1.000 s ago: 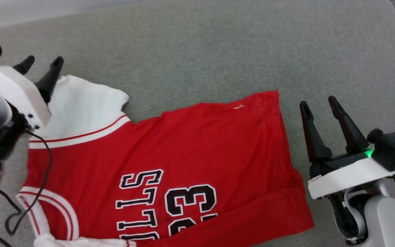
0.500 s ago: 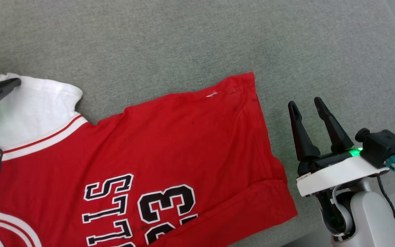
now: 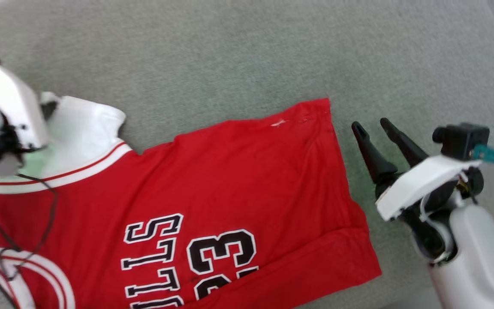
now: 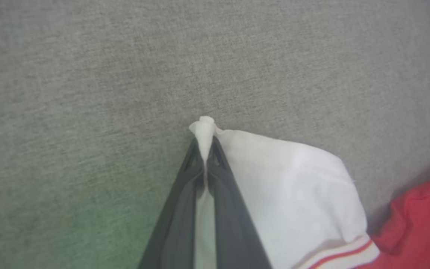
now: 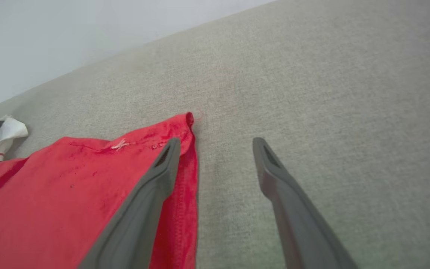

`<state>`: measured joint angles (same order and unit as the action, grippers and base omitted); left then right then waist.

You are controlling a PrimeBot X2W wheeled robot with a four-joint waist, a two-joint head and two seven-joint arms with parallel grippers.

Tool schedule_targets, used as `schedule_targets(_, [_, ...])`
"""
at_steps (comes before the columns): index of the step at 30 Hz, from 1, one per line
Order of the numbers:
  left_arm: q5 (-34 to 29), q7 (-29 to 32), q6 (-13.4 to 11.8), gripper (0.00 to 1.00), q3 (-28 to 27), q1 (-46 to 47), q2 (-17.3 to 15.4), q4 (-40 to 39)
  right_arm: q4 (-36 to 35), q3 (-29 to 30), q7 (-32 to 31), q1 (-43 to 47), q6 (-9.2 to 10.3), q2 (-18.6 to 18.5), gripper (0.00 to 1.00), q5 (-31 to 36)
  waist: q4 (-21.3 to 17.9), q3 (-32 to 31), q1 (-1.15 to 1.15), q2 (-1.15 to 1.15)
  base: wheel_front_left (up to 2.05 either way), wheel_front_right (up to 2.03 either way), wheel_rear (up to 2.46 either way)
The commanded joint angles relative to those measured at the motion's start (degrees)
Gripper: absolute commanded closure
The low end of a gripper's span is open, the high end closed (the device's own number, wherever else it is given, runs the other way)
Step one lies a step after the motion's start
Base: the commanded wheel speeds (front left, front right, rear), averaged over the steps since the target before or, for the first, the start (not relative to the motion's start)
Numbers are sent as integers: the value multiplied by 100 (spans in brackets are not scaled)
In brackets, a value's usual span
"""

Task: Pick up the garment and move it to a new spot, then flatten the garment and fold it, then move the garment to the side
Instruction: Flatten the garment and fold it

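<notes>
The garment (image 3: 230, 184) is a red jersey with white sleeves, striped trim and black lettering, lying flat on the grey cloth surface. Its white sleeve (image 4: 286, 186) points to the far left. My left gripper (image 4: 204, 158) is shut on the tip of that sleeve, and a pinch of white cloth sticks out past the fingertips. In the head view the left wrist housing (image 3: 11, 107) hides most of those fingers. My right gripper (image 3: 371, 126) stands open just right of the jersey's hem. In the right wrist view one finger (image 5: 155, 183) is over the hem corner (image 5: 189, 119) and the other over bare cloth.
The grey cloth surface (image 3: 230, 56) stretches wide beyond the jersey, with a pale wall (image 5: 88, 30) behind its far edge. A black cable (image 3: 45, 223) from the left wrist hangs over the jersey's shoulder.
My left gripper has shut on the tip of the white sleeve. The right gripper has tilted toward the hem corner and stays open. The head camera has shifted.
</notes>
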<state>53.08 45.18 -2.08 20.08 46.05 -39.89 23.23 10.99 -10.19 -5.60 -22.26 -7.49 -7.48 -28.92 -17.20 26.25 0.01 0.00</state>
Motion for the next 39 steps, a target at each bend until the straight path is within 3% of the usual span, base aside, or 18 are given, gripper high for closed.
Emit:
schedule_targets(1, [-50,-125,60,100,41,-42,95,24,113,-47,-213,-207,0,-81,0,-90,208,-183,-1,0,0,0,0])
schedule_targets(11, [-294,-814,396,100,295,300,620,-139,1353,-237,-2546,-1412,1,-763,0,-536,990,-393,-1,0,0,0,0])
schedule_targets(21, [-439,-1009,477,100,434,562,775,-313,2476,-656,-4203,-2016,1,-610,0,-409,1340,-126,-1,0,0,0,0])
schedule_targets(22, [-443,-1025,484,100,439,572,776,-305,2555,-690,-4314,-2027,1,-588,29,-358,1347,-116,-1,0,0,0,0])
schedule_targets(23, [-453,-1038,491,100,448,582,778,-300,2601,-712,-4370,-2048,1,-565,68,-327,1352,-107,-1,0,0,0,0])
schedule_targets(24, [-468,-1058,494,100,453,593,777,-293,2614,-702,-4373,-2074,1,-536,100,-315,1355,-103,-1,0,0,0,0])
schedule_targets(32, [-518,-1431,482,100,331,535,720,-231,2167,-506,-3711,-2524,0,-698,100,-159,1336,-357,-1,0,0,0,0])
schedule_targets(39, [-300,-1855,353,100,10,-93,582,-405,1636,-244,-3157,-2103,1,-858,100,-172,1361,-802,-1,0,0,0,0])
